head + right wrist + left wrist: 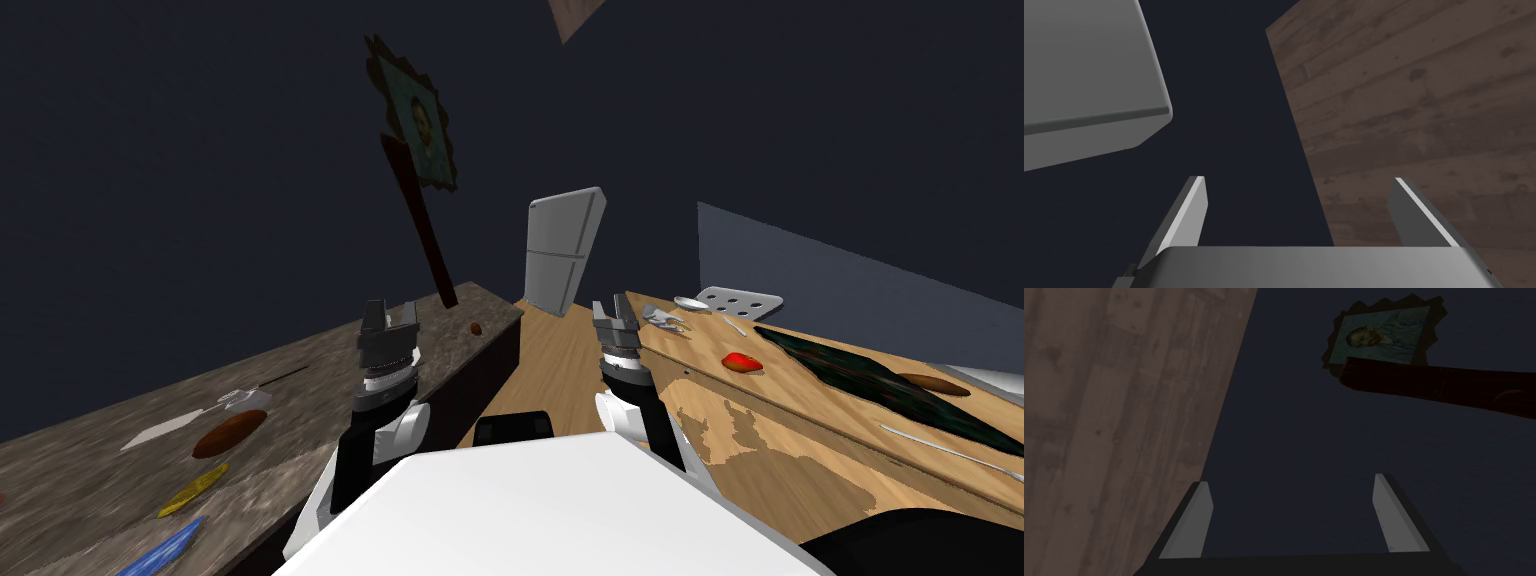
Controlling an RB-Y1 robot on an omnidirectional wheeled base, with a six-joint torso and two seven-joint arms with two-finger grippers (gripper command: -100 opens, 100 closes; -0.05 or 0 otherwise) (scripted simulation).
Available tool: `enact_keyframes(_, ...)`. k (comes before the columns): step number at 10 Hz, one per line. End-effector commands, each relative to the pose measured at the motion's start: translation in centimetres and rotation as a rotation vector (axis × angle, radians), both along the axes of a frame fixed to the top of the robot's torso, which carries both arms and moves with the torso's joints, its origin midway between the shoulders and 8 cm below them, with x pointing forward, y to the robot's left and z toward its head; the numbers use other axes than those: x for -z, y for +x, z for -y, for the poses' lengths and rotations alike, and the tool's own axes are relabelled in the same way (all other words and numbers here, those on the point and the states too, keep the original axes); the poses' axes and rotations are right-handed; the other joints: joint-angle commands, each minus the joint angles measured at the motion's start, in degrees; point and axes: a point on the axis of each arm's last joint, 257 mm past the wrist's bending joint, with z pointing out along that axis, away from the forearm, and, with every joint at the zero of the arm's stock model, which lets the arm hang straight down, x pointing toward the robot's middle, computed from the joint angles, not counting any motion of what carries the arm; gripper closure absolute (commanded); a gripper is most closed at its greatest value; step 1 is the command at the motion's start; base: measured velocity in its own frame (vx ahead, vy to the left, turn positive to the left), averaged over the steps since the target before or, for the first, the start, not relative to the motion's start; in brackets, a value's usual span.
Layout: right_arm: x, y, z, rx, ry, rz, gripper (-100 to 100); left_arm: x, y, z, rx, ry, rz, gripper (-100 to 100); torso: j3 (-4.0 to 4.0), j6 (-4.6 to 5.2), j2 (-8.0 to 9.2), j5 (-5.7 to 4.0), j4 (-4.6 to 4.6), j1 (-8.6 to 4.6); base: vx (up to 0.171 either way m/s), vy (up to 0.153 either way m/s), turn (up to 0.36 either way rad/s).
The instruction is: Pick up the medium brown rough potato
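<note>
**Head view.** The robot stands in an aisle between a dark, mottled, stone-look counter (90, 455) on its left and a light wooden table (700, 345) on its right. A white two-door fridge (565, 250) is ahead. The left gripper (390, 312) and right gripper (614, 308) point upward in front of the chest and hold nothing.

The likeliest target is the small, dark brown, rounded potato (476, 327). It lies near the far end of the counter, ahead of the left gripper and well apart from both. Two look-alikes could mislead: a larger reddish-brown oval lump (228, 433) nearer on the same counter, and a long reddish-brown pointed tuber (935, 384) beside a dark green mat (860, 385) on the table. From here it cannot be told for certain which one the task means.

The step in hand looks like the approach. The robot would do well to roll forward along the counter until the potato lies just beside the left arm. It could then come down from above with the blades across the potato's shorter width and close gently, since a rounded lump may roll.

**Left wrist view.** The fingers (1194, 518) stand wide apart with nothing between them. The wrist must tip down before any descent.

**Right wrist view.** The fingers (1186, 215) are likewise spread and empty. This arm is best kept clear of the table edge.
</note>
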Motion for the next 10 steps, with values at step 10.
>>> enact_keyframes(10, 0.0, 0.0, 0.0, 0.000, 0.000, 0.000, 0, -1.2, 6.0, 1.2, 0.026, 0.090, -0.117, -100, 0.13, 0.00, 0.22, -0.02, 0.05, -0.07, -0.074, -0.020, 0.023)
